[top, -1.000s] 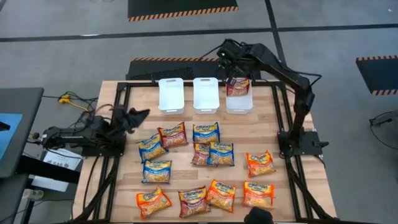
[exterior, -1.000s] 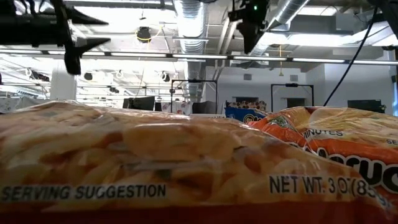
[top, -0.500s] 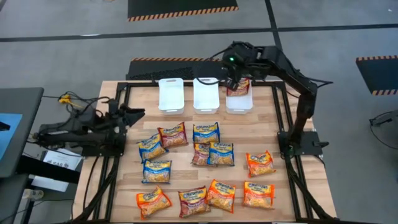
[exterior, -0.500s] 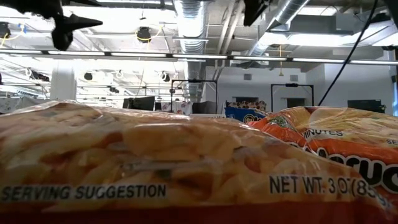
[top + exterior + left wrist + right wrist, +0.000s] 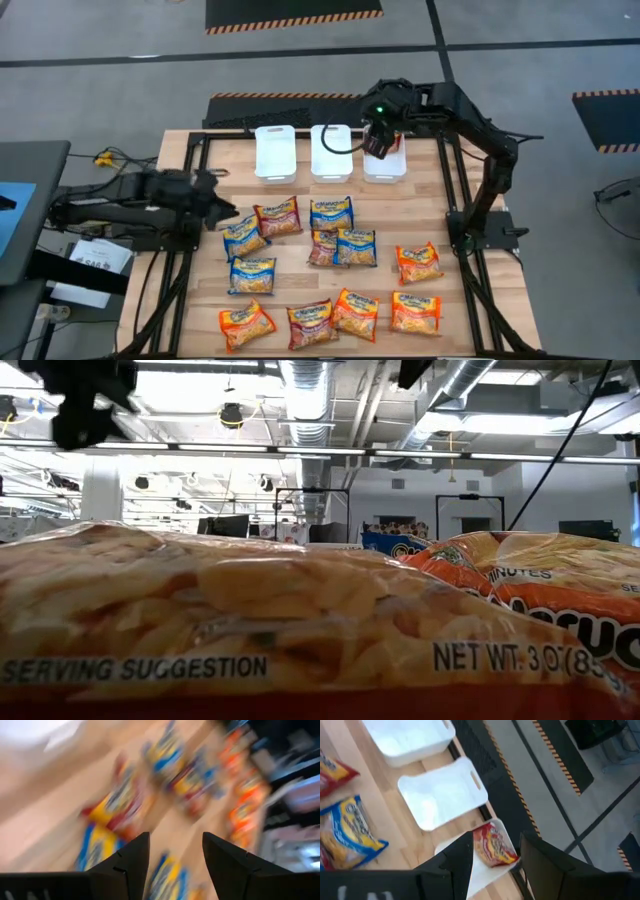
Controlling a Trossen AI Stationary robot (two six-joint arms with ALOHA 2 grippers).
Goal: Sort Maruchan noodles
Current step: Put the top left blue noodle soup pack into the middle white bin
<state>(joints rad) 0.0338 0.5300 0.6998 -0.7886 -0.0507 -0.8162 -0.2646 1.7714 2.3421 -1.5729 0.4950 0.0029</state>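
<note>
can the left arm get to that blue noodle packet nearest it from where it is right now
Probably yes. The left hand is open and hovers right beside the blue packet, which lies flat near the table's left edge with nothing on top of it.

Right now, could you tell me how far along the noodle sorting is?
Barely started. Done: one dark red packet lies in the rightmost bin, with the right gripper open and empty above it. In hand: nothing; the left gripper, fingers apart, is beside a blue packet. Left: the middle bin and left bin are empty, and eleven packets remain on the table.
</note>
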